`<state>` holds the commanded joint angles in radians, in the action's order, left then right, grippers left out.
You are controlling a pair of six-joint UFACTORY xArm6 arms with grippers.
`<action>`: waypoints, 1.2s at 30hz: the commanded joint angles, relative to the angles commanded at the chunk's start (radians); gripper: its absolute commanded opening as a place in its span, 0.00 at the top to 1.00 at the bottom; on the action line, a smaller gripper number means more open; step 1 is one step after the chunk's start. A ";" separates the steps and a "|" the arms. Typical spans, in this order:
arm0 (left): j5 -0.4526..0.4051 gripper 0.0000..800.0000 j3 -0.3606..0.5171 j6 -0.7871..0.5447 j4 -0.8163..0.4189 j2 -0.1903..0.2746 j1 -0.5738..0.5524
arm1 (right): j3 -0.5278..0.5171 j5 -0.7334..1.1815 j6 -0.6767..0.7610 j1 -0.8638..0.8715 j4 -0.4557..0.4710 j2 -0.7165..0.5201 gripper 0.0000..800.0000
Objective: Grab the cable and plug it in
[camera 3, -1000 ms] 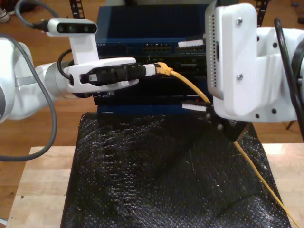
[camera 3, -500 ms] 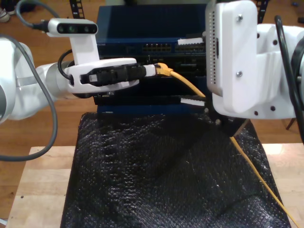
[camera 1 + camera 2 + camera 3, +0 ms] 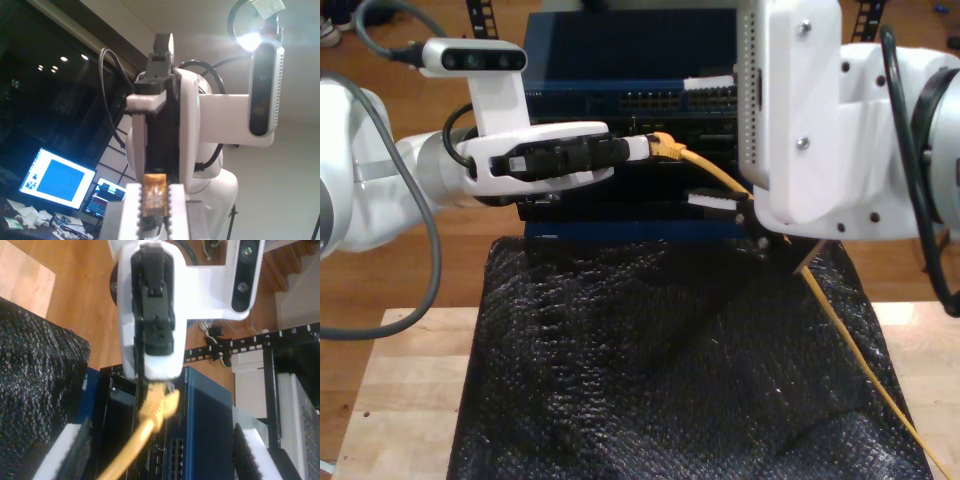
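The cable (image 3: 715,175) was already grabbed. Our first hand (image 3: 645,147) was clenched on its tip, with the small clear plug (image 3: 154,195) pinched between the white ridged fingers (image 3: 132,210). From there the cable sloped down towards the exterior view's right, passed behind our second hand (image 3: 715,142) and ran off over the mat (image 3: 650,370).

Our second hand was released. Its toothed white pads (image 3: 67,455) were spread well apart, and the cable ran between them without clearly touching either.

We judged the plugging itself not yet done. The plug hung in front of the blue switch (image 3: 620,50), near a row of ports (image 3: 650,100), but we could not tell whether it was lined up with any socket. What was left was to aim the tip and push it home.

The cable was thin, round and yellow-orange, and flexible enough to bow. Its boot was a stiffer moulded yellow. The switch was a flat metal box painted blue with a dark face. The mat was black, knobbly and slightly glossy, and it lay over a pale wooden counter (image 3: 410,390).
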<state>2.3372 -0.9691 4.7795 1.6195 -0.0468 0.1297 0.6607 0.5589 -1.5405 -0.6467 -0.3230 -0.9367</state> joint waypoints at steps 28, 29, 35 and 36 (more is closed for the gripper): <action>0.011 0.97 0.000 0.000 0.000 0.003 0.002 | -0.003 -0.043 0.005 -0.035 0.000 0.009 0.44; 0.011 0.97 0.002 0.000 0.000 0.003 0.002 | -0.003 -0.043 0.005 -0.035 0.000 0.008 0.44; 0.017 0.97 0.000 0.000 -0.002 0.003 0.002 | -0.006 -0.043 0.005 -0.035 0.000 0.009 0.48; 0.017 0.97 0.000 0.002 0.000 0.003 0.002 | -0.006 -0.043 0.005 -0.035 0.000 0.008 0.49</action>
<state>2.3541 -0.9691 4.7811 1.6195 -0.0437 0.1312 0.6546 0.5159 -1.5359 -0.6820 -0.3230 -0.9291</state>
